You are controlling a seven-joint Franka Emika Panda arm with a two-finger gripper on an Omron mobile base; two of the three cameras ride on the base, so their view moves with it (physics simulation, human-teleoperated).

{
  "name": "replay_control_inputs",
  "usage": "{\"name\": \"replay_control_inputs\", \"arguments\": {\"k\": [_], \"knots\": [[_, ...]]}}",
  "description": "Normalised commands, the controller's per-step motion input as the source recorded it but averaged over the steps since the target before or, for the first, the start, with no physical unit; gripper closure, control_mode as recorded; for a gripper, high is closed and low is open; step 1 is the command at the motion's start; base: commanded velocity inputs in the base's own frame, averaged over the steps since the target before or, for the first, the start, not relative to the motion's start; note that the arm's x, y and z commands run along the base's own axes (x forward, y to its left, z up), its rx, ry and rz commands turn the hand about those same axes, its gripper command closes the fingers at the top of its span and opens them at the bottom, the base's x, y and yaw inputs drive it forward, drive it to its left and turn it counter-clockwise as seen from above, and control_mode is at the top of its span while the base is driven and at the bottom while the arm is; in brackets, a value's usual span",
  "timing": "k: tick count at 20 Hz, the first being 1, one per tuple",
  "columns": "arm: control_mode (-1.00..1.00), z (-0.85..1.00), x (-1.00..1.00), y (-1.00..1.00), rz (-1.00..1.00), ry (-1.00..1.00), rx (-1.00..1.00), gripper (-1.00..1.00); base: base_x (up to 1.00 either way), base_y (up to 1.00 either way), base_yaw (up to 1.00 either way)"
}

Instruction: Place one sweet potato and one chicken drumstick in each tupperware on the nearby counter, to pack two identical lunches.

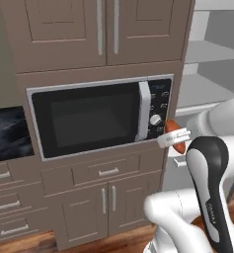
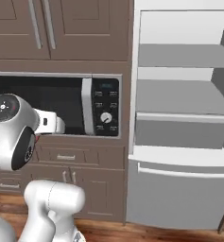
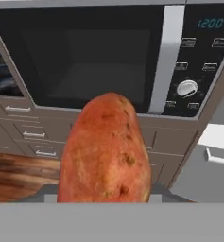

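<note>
Here the gripper (image 1: 174, 138) carries a sweet potato (image 3: 105, 151), the fingers partly closed around its lower end; in the hand view the tuber stands up from between them and hides most of what lies ahead. From the left base view it shows as an orange lump at the hand, just in front of the lower right corner of the microwave (image 1: 96, 118). The microwave sits built into taupe cabinets, door shut, with drawers (image 1: 107, 171) below it and an open fridge (image 2: 182, 118) to its right, its shelves bare.

No tupperware can be seen from here, and only a sliver of dark marble bench (image 1: 9, 133) shows at the far left of the left base view. So the step in hand looks like transport: the potato is secured and has to be taken to a container that is somewhere out of frame, probably to the left.

To do this well, hold the grip as it is, since the potato is heavy and tapered and could pivot or slide if the hand swings fast. Pull it back from the microwave face before turning, keep the wrist level, and let the base do the travelling. Once a tub comes into sight, lower the potato close to its floor before releasing.
</note>
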Motion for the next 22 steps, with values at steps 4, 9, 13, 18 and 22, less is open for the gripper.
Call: {"name": "replay_control_inputs", "arguments": {"k": [4,9,13,18,22], "knots": [[1.00,0.00,0.00,0.00,0.00,0.00,0.00,1.00,0.00,1.00,0.14],[1.00,0.00,0.00,0.00,0.00,0.00,0.00,1.00,0.00,1.00,0.09],[1.00,0.00,0.00,0.00,0.00,0.00,0.00,1.00,0.14,1.00,0.06],[1.00,0.00,0.00,0.00,0.00,0.00,0.00,1.00,0.28,1.00,0.02],[1.00,0.00,0.00,0.00,0.00,0.00,0.00,1.00,0.54,1.00,0.00]]}}
